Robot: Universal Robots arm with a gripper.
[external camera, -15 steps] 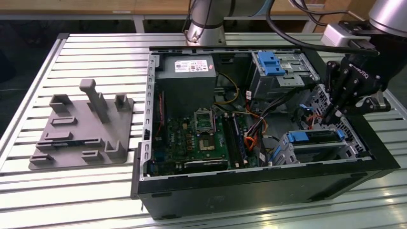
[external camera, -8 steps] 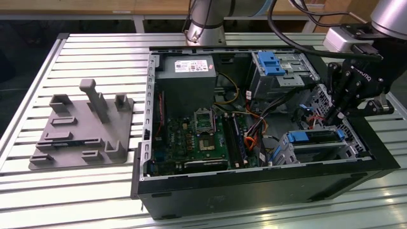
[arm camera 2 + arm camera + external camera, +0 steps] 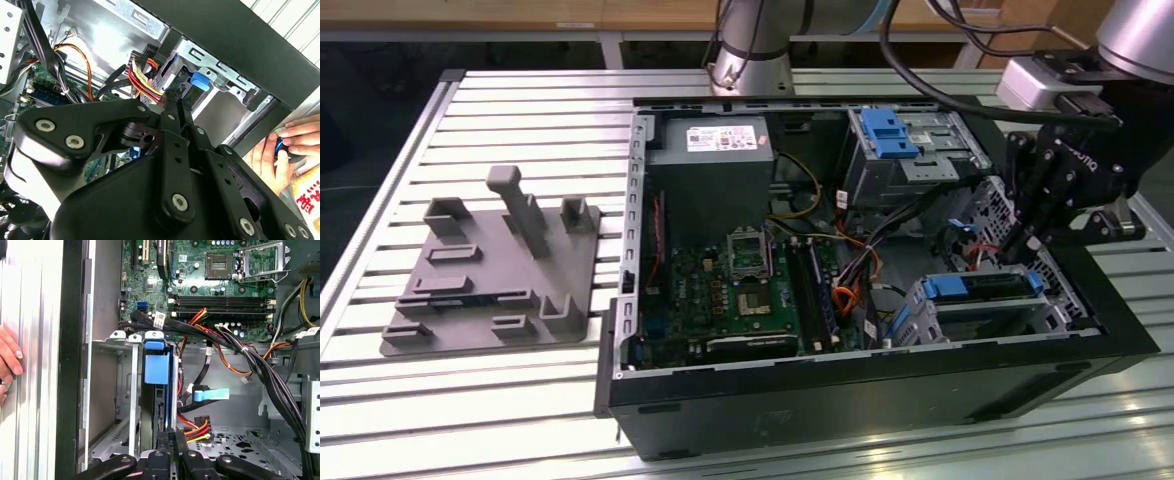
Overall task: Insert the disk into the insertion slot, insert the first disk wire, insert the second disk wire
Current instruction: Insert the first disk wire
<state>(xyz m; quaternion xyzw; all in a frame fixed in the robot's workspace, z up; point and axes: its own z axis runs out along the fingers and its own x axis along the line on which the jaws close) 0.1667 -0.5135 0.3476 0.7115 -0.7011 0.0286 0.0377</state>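
Observation:
The disk (image 3: pixel 981 285) lies seated in the insertion slot (image 3: pixel 1051 312), the small grey cage at the exterior view's right of the open computer case. In the first wrist view its blue carrier handle (image 3: pixel 156 369) stands at the slot's (image 3: pixel 112 390) mouth. My gripper (image 3: pixel 1023 243) hangs just behind the cage, at the disk's far end. Its fingers (image 3: pixel 163 440) are pinched together in both wire-side views, and a red, yellow and orange disk wire (image 3: pixel 196 426) runs right into my gripper (image 3: pixel 172 95). The wire's plug is hidden between the fingers.
A larger grey cage with a blue latch (image 3: pixel 907 140) sits at the case's back. Black cable bundles (image 3: pixel 240 350) cross above the motherboard (image 3: pixel 747 290). A blue clip (image 3: pixel 210 394) sticks out beside the disk. A person's hand (image 3: pixel 7 365) rests outside the case wall. A grey fixture plate (image 3: pixel 494 270) lies on the table.

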